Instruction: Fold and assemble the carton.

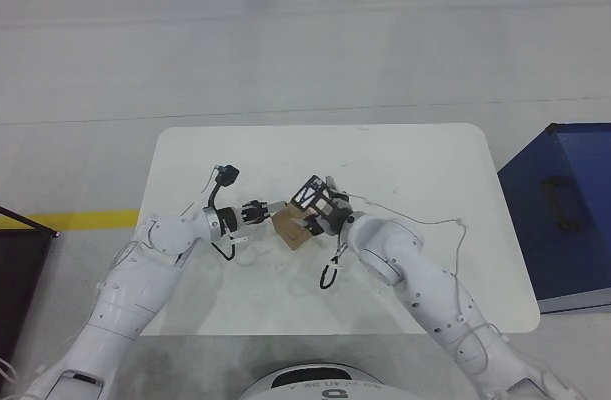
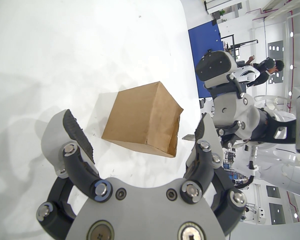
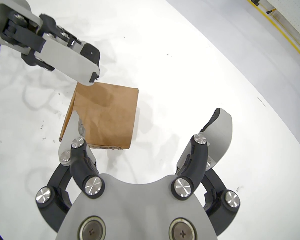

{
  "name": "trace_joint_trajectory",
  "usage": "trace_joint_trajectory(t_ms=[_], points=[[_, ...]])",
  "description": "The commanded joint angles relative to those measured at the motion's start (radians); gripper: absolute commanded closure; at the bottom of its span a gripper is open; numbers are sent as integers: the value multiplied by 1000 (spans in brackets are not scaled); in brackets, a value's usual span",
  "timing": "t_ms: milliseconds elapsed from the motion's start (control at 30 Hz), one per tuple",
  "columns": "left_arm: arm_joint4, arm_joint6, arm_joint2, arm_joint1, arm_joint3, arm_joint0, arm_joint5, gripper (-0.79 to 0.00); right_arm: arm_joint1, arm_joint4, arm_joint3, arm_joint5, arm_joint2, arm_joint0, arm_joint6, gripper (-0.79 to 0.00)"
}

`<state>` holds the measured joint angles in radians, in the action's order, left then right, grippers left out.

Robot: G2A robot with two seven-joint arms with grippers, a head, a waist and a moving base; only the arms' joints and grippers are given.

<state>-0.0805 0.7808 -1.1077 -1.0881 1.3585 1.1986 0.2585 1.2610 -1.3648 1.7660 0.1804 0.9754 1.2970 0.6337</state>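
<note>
Closest to the lens, left gripper is sitting with fingers spread wide, gripping nothing; carton is lying just past the fingertips, roughly centred in the gap between them. Right gripper is also standing open and empty, but carton is sitting off-centre there: one finger is overlapping the box's near corner while the other is hanging over bare table, apart from the box. Seen from the right wrist, one left finger is meeting the carton's far top edge; touching or just beside, cannot tell

Progress, judging: carton is already looking like a closed brown box, standing near the table's middle between the two arms, sides up, top face shut. One vertical edge facing the left gripper is showing a loose seam with a flap end gaping slightly, so that side is probably not fully tucked. Underside is hidden, so bottom closure is not checkable. Most folding is looking done; what is remaining is likely pressing that last flap flush and maybe squaring the box. Box is resting on the table with both sets of jaws flanking it from opposite sides
</note>
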Motion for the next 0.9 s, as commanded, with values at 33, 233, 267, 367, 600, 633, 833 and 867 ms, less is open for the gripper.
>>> trace_joint_trajectory(t_ms=[33, 233, 267, 367, 600, 633, 833, 867], points=[[2, 3, -2, 1, -1, 3, 1, -785, -9, -5, 25, -14, 50, 35, -29, -785], [-1, 13, -12, 4, 8, 6, -6, -785, -34, -20, 59, -20, 181, 145, -102, -785], [0, 17, -15, 5, 13, 6, -9, -785, -37, -36, 57, -30, 200, 155, -121, -785], [9, 28, -30, 9, 36, 13, -16, -785, -38, -106, 28, -44, 191, 159, -145, -785], [38, -18, -133, 29, 62, 79, -31, -785, -18, -139, -94, 9, 75, 75, -150, -785], [38, -18, -148, 32, 69, 93, -31, -785, -16, -118, -99, 22, 67, 69, -155, -785], [64, -23, -215, 47, 128, 175, -34, -785, -17, -122, -108, -4, 95, 61, -167, -785], [71, -18, -219, 48, 141, 187, -33, -785, -17, -125, -113, -5, 98, 61, -169, -785]])
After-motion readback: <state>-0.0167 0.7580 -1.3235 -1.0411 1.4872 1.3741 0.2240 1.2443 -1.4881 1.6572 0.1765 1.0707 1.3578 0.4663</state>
